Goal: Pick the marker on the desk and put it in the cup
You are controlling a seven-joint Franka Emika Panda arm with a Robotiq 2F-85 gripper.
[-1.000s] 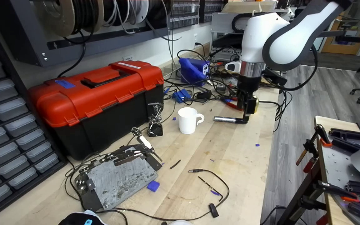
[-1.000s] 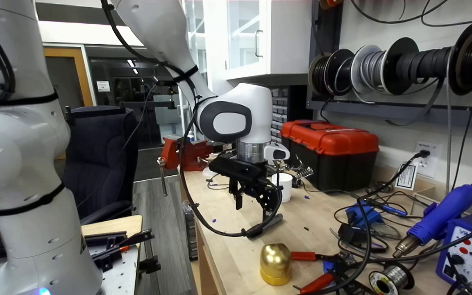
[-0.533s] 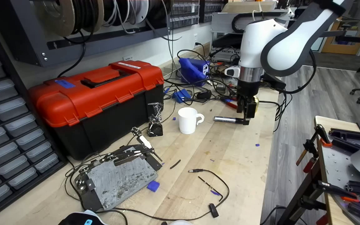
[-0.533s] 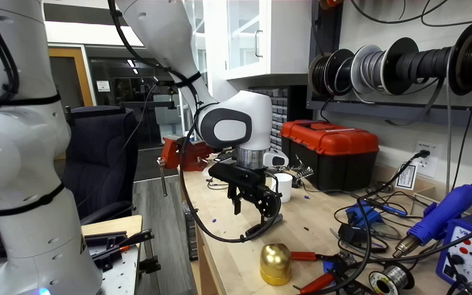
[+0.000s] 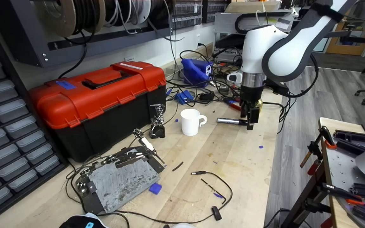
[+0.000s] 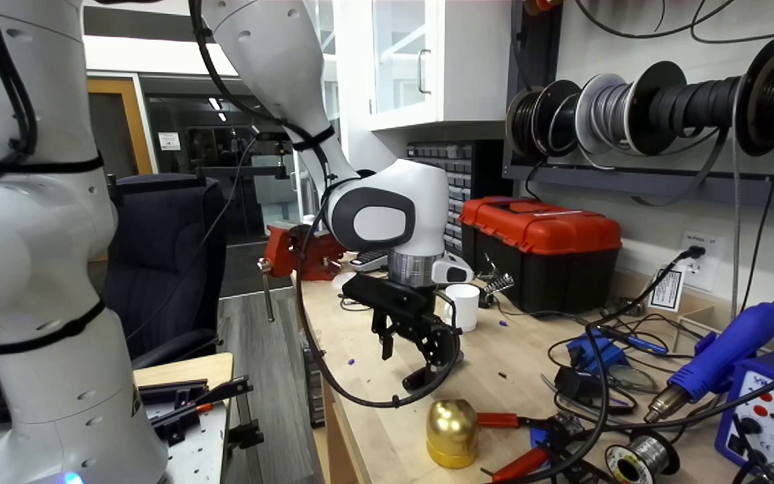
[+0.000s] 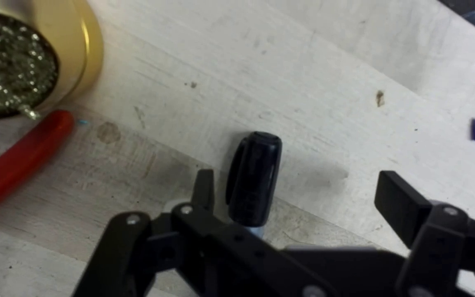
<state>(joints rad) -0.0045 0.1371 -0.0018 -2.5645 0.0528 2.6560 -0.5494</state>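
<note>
Holding metal wool (image 7: 12,68), the gold pot (image 6: 452,433) stands apart from the cup (image 5: 190,123).

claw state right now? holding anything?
Claw: open, holding nothing; the marker lies on the desk, its dark cap showing between the open fingers in the wrist view.

One marker (image 7: 257,181), one mug (image 5: 189,123), one toolbox (image 5: 103,101)

White arm (image 6: 293,74), grey-trimmed — black cable (image 6: 320,354), black tool (image 7: 297,192)
</note>
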